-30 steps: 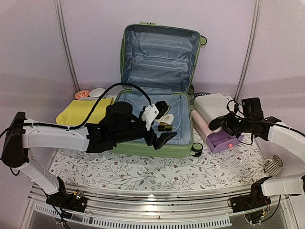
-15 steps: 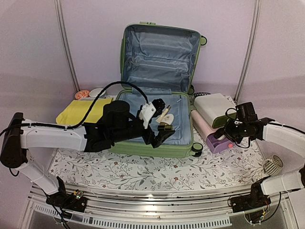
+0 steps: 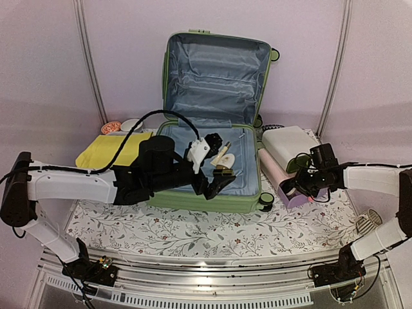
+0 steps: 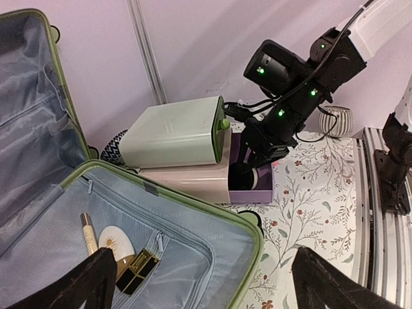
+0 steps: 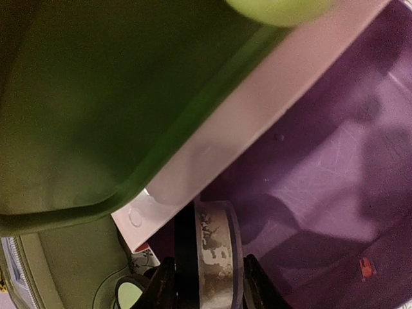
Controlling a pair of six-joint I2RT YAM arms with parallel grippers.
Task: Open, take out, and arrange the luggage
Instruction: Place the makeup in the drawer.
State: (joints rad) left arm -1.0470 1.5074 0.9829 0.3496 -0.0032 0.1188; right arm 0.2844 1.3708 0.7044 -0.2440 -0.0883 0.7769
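The luggage lies open on the table, lid propped upright against the back wall, grey-blue lining showing. In its lower half lie a cream bottle, a black-and-gold lipstick and a thin tube. My left gripper hovers open over the front right corner of that half, nothing between its fingers. My right gripper reaches into the purple drawer of the pink box. It is shut on a small round jar with a black lid.
A yellow cloth and two small dishes lie left of the suitcase. A white perforated basket stands at the far right. The floral mat covers the table in front.
My right arm has moved down, bringing the jar into the purple drawer. My left gripper has kept still over the suitcase and stays open.
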